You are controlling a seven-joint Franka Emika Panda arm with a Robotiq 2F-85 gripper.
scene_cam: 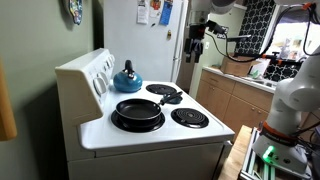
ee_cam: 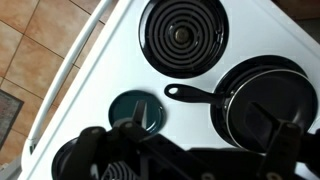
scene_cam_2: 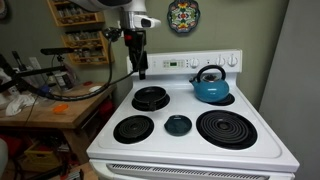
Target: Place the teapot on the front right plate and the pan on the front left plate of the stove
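Observation:
The blue teapot (scene_cam_2: 210, 85) stands on the back right burner of the white stove (scene_cam_2: 270, 150), close to the knob panel; it also shows in an exterior view as the teapot (scene_cam: 127, 76). The black pan (scene_cam: 138, 110) rests on the back left burner, its handle pointing to the stove's middle; in the wrist view the pan (ee_cam: 265, 100) lies at the right. The front left plate (scene_cam_2: 133, 128) and the front right plate (scene_cam_2: 232, 128) are bare coils. My gripper (scene_cam_2: 141, 68) hangs open and empty high above the pan side, also seen as the gripper (scene_cam: 195, 45).
A small teal dish (scene_cam_2: 178, 125) lies between the two front burners, also seen in the wrist view (ee_cam: 130, 105). A cluttered wooden table (scene_cam_2: 60, 100) stands beside the stove. Wooden cabinets (scene_cam: 235, 95) and a white fridge (scene_cam: 140, 35) are nearby.

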